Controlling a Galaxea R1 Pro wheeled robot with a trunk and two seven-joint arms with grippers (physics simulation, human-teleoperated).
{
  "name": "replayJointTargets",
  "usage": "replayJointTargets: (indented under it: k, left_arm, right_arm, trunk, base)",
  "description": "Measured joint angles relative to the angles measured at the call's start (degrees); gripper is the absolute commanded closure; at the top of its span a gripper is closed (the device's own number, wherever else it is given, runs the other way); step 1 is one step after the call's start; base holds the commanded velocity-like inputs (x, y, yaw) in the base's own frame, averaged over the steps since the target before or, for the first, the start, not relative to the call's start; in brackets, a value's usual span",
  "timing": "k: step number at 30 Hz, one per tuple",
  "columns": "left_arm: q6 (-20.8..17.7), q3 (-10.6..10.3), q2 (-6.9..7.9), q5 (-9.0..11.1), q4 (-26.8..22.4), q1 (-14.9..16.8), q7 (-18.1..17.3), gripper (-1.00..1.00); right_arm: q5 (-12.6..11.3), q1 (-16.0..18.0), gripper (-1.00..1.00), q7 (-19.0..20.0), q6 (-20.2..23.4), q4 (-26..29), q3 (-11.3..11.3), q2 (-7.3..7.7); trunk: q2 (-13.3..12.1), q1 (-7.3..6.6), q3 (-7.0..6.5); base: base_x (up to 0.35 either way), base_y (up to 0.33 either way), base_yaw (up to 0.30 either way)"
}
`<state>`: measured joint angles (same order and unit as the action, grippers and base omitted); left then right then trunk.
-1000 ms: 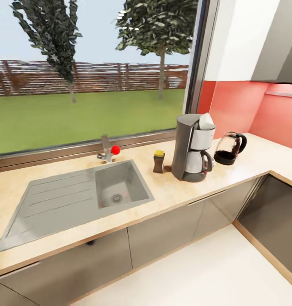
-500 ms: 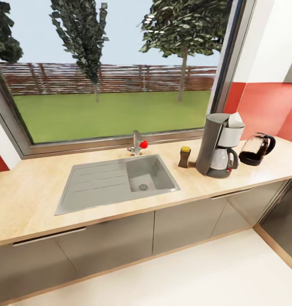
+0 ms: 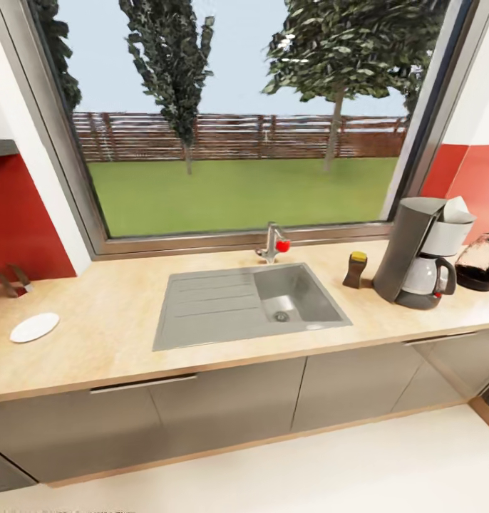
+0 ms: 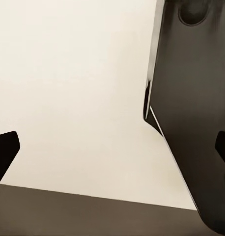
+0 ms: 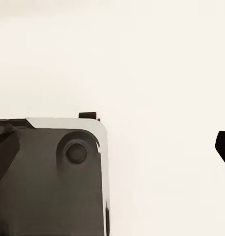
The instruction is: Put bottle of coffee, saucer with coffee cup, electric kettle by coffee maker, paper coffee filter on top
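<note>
In the head view the grey coffee maker [image 3: 423,253] stands at the right of the countertop [image 3: 116,342], with a white paper filter [image 3: 455,208] on its top. The brown coffee bottle [image 3: 356,269] with a yellow lid stands just left of it, and the dark glass kettle [image 3: 481,262] just right of it, cut by the picture's edge. A white saucer [image 3: 34,327] lies bare at the counter's far left. My left gripper [image 4: 115,150] is open over pale floor and a dark part of the robot. My right gripper [image 5: 112,147] is open too.
A grey sink [image 3: 251,305] with a drainboard sits mid-counter, below a faucet [image 3: 273,244] with a red knob and a wide window. Grey cabinet fronts [image 3: 223,399] run under the counter. A small dark object [image 3: 13,280] stands at the far left by the red wall.
The camera has swung to the left, so the whole counter has shifted right in the picture. The saucer and the left wall have come into view. Nothing on the counter has moved.
</note>
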<state>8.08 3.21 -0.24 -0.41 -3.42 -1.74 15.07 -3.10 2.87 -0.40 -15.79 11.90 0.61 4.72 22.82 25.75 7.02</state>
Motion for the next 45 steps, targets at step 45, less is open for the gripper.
replayJointTargets:
  k: [45]
  left_arm:
    - [-0.04,-0.13,-0.07,1.15,-0.13,0.12,-0.06,-1.0]
  right_arm:
    - [0.0,0.0,-1.0,0.08,0.09,-0.12,0.08,-0.03]
  trunk:
    - [0.0,-0.01,-3.74]
  base:
    - [0.005,0.338,0.098]
